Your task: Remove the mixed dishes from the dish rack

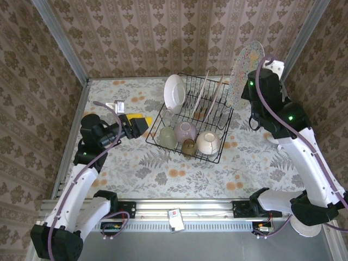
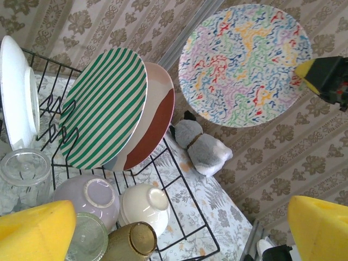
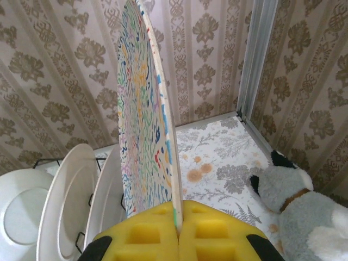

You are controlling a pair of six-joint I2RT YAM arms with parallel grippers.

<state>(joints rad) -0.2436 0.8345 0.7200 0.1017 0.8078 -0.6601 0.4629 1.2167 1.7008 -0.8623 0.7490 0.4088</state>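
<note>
One squiggle-patterned round plate (image 3: 144, 109) sits pinched in right pincer (image 3: 178, 216); left pincer (image 1: 141, 126) gapes empty.

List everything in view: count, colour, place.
dish rack: one, black wire, table centre
white plate: one, white, upright at rack's far-left corner
green-striped plate: one, green and white, upright in rack slots
reddish plate: one, red-brown and pale, upright beside the striped plate
squiggle-patterned plate: one, multicoloured, held in the air right of rack
lilac bowl: one, lilac, upside down in rack's near section
cream bowl: one, cream, upside down beside lilac bowl
glass tumblers: two, clear, rack's left side
amber cup: one, amber, rack's near edge
soft toy: one, white-grey, on table right of rack
table: one, floral cloth, under everything
left gripper: one, yellow pads, open, left of rack
right gripper: one, yellow pads, shut on squiggle-patterned plate's rim
</note>
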